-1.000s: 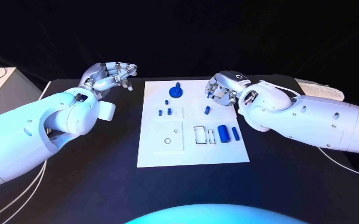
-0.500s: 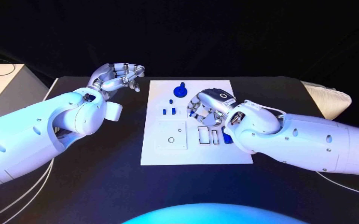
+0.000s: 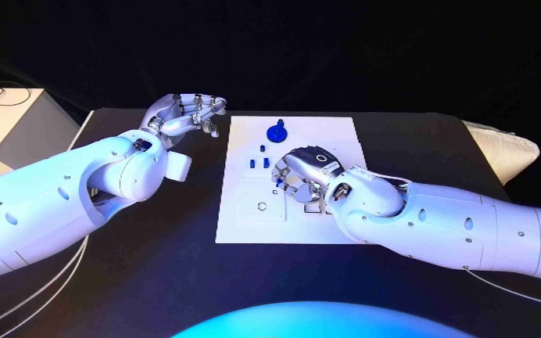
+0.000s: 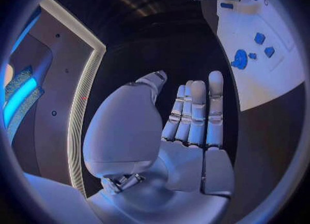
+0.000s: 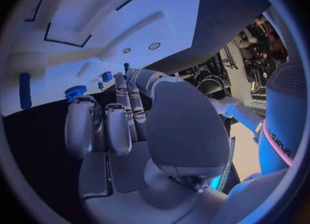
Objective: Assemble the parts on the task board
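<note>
R hand (image 3: 302, 172) hovering over mid board (image 3: 242, 221), fingers curled, holding a small blue piece. L hand (image 3: 186, 115) hanging off board's far-left corner, fingers apart, empty. Blue gear (image 3: 277, 131) sitting at far edge.

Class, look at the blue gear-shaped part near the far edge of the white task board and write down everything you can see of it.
The blue gear-shaped part is a round, disc-like piece with a toothed rim and a short blue stem rising from its middle. It looks like matt plastic. It sits on the white task board near the far edge, the disc low on the board and the stem standing up. Nothing touches it: the left hand hovers off the board beside it, and the right hand is nearer the board's middle.
</note>
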Controlling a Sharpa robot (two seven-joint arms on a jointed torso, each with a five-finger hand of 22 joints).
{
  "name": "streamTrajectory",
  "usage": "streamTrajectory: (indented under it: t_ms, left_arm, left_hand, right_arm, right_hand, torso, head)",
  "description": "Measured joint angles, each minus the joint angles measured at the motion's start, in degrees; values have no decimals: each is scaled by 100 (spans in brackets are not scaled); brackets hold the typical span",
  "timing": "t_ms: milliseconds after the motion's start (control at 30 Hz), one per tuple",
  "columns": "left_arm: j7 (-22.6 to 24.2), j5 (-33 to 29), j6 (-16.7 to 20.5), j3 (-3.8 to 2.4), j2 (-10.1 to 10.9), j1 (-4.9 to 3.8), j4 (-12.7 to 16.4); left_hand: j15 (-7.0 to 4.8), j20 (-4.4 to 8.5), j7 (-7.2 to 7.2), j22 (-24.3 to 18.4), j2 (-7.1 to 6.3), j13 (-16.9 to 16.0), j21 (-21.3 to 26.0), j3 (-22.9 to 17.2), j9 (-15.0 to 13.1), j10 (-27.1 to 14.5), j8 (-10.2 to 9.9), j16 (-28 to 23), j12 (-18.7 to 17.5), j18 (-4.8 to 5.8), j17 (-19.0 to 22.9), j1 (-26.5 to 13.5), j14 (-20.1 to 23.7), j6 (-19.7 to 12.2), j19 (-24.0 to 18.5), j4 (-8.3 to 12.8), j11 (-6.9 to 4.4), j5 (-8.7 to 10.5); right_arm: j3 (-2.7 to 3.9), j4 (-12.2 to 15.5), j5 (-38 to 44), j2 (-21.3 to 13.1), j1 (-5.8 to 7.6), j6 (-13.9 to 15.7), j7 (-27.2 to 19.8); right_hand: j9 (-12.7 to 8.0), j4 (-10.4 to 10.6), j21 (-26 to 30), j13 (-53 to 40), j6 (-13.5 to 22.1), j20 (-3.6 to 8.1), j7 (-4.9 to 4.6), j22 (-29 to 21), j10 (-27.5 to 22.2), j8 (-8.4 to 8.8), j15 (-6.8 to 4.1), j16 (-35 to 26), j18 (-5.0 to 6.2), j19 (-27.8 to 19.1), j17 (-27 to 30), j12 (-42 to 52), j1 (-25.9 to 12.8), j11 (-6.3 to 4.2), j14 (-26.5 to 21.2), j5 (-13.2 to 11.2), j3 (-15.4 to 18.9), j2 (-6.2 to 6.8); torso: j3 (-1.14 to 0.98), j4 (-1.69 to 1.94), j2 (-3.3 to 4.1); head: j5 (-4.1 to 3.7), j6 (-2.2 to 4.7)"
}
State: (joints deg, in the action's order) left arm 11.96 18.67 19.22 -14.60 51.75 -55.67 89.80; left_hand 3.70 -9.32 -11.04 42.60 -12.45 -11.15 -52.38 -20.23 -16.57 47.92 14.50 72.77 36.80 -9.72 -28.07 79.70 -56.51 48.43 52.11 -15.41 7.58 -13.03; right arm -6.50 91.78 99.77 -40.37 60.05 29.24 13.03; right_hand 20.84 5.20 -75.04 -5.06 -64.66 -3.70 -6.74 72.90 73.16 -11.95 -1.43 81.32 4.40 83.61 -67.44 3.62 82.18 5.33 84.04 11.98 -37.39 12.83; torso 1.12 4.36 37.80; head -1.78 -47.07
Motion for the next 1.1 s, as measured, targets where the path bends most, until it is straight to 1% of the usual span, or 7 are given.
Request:
streamTrajectory:
  t_ms: [167,300,533,767,1100]
  left_arm:
    - [0,-2,1,-3,1,12,2]
    - [-2,-3,1,-3,1,15,2]
    - [-4,-5,1,-5,0,19,-1]
    - [-7,-7,1,-5,0,21,-2]
    - [-12,-8,1,-6,2,23,-12]
  left_hand:
    - [0,0,0,0,0,0,0,0,0,0,0,0,-2,0,0,0,0,0,0,0,0,0]
    - [0,0,0,0,0,0,0,9,0,0,0,0,20,0,0,0,0,0,0,-9,0,0]
    - [0,0,0,-1,0,0,0,16,0,0,0,0,19,0,-5,0,0,0,0,-16,0,0]
    - [0,0,0,-1,0,0,0,16,0,0,0,0,19,0,-4,0,0,0,0,-16,0,0]
    - [0,0,0,-2,0,0,0,16,0,0,0,0,19,0,-4,0,0,0,0,-16,0,0]
  right_arm:
    - [-8,-93,105,75,-32,-4,90]
    - [-11,-116,163,121,-51,-8,127]
    - [-19,-146,217,165,-89,-21,147]
    - [-25,-157,227,190,-131,-36,149]
    - [-26,-155,232,187,-145,-62,149]
  right_hand:
    - [11,-17,0,3,0,0,0,0,0,0,0,0,0,0,0,-12,0,0,0,0,-17,0]
    - [11,-17,0,5,1,0,-1,-1,0,0,0,0,0,0,0,-23,1,0,0,-1,-17,-1]
    - [22,-33,0,8,2,0,-1,-1,0,1,0,0,0,0,0,-4,1,-1,0,35,-32,-1]
    - [22,-33,0,6,2,0,-1,4,0,1,0,0,0,0,0,-4,1,-1,0,35,-32,0]
    - [27,-32,1,1,12,0,6,9,0,7,0,0,0,-1,0,-7,1,-1,0,34,-32,0]
  torso:
    - [-2,-4,4]
    - [-2,-7,4]
    - [-5,-7,3]
    - [-9,-11,1]
    - [-9,-15,-2]
  head:
    - [28,-30]
    - [58,-57]
    - [83,-102]
    - [112,-131]
    - [145,-170]
